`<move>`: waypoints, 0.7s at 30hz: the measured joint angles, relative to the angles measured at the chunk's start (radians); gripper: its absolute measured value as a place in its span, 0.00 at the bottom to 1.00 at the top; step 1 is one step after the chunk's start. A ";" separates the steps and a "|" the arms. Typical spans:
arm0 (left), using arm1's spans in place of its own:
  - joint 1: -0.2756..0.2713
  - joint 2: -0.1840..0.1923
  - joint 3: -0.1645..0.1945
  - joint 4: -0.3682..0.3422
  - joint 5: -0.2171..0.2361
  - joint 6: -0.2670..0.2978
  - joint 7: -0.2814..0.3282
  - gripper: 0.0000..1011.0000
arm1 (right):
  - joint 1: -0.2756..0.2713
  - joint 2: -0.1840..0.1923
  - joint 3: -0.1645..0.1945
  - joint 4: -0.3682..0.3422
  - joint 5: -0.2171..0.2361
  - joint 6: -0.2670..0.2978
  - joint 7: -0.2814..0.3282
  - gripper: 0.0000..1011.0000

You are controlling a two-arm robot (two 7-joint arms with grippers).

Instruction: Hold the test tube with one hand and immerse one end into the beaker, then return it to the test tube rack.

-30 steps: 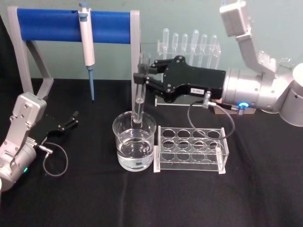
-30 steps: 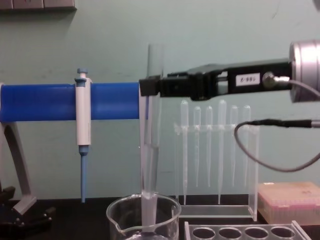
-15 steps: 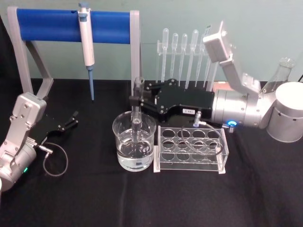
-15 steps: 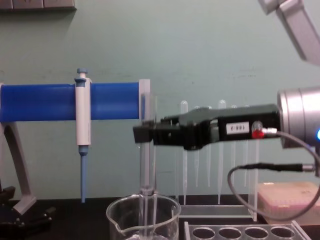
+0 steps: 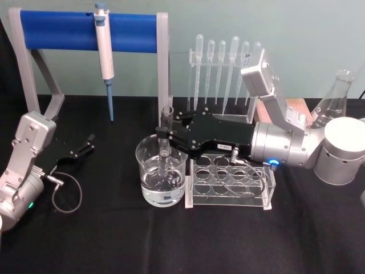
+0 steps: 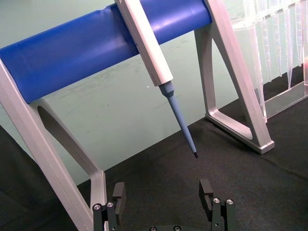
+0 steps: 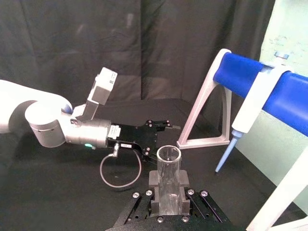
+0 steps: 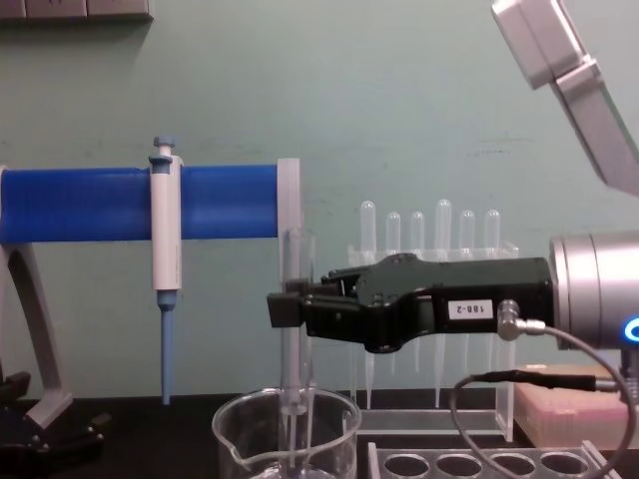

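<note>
Pinching tube (image 5: 167,116) upright in right claw (image 5: 165,135), lower end inside beaker (image 5: 143,171); rack (image 5: 268,189) just beside, to the right, under that arm. With left claw (image 5: 86,145) spread, parked on surface (image 5: 114,240)

Chest view: beaker (image 8: 339,429) base and test tube (image 8: 297,259) tip, both below the right gripper (image 8: 285,307), cut off by the bottom edge. Test tube rack (image 8: 486,465) under the gripper's body likewise.
Right wrist view: tube length beneath the fingers (image 7: 185,180) hidden by them.
Head view: label (image 5: 222,148) on the gripper's body too small to read.
</note>
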 joint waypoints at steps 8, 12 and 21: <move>0.000 0.000 0.000 0.000 0.000 0.000 0.000 0.99 | -0.013 -0.017 0.006 0.027 -0.029 -0.023 0.002 0.22; 0.000 0.000 0.000 0.000 0.000 0.000 0.000 0.99 | -0.017 -0.027 0.007 0.042 -0.044 -0.025 0.005 0.22; 0.000 0.000 0.000 0.000 0.000 0.000 0.000 0.99 | -0.022 -0.046 0.007 0.077 -0.067 -0.027 0.018 0.22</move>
